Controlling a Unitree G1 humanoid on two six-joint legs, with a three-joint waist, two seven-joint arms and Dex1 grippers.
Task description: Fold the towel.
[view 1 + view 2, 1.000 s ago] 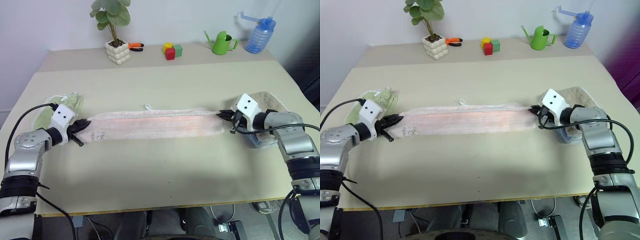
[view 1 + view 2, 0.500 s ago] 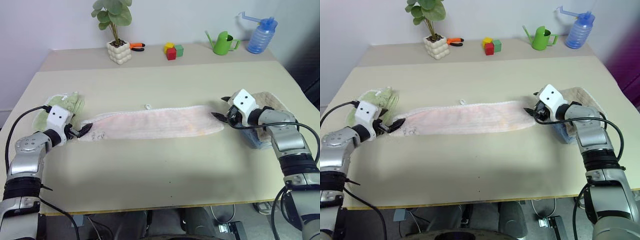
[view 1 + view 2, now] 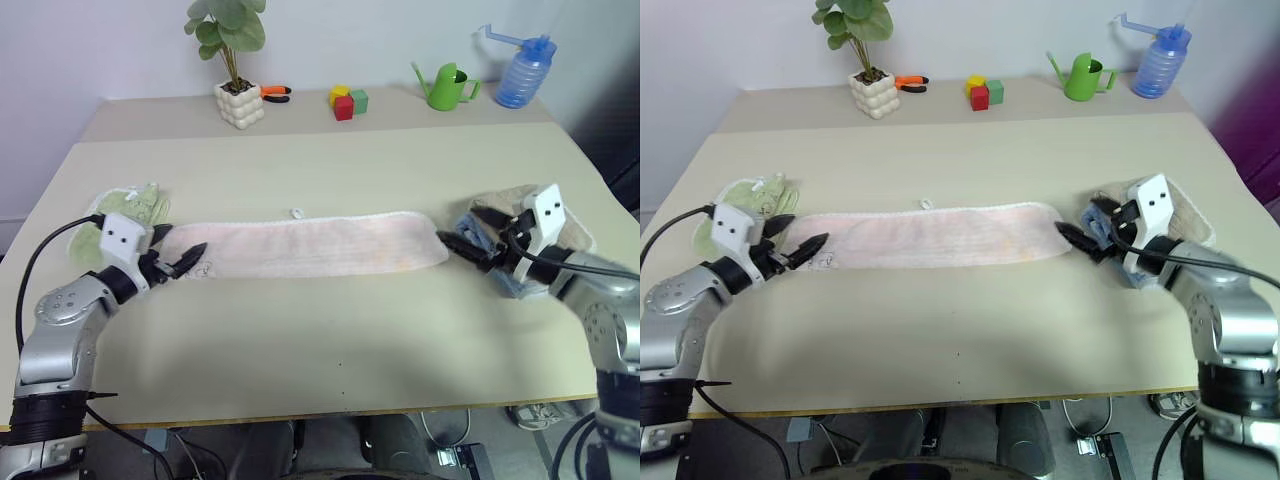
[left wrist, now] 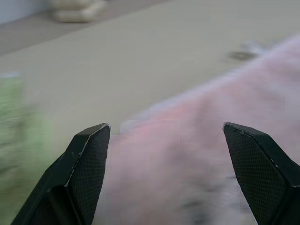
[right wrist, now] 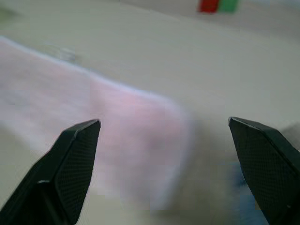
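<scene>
The tabletop (image 3: 330, 330) is carrying the towel (image 3: 320, 245), which is lying flat across its middle as a long pink strip, folded lengthwise, its long axis running from the robot's left to its right and its ends pointing at the two arms. The light green towel (image 3: 125, 210) is lying just past the left end, and the beige-brown towel (image 3: 540, 205) is sitting by the right end. The left tool (image 3: 185, 258) is hovering at the left end with its fingers (image 4: 89, 159) spread wide and gripping nothing; the right tool (image 3: 1080, 235) is sitting just off the right end, likewise spread and empty. The small loop (image 3: 296, 213) is lying at the far long edge. Judging from here, the next grasp could go wrong: a tool closing too far outward might be catching a neighbouring towel, or pinching only the top layer, so the strip would be opening up or folding crookedly.
</scene>
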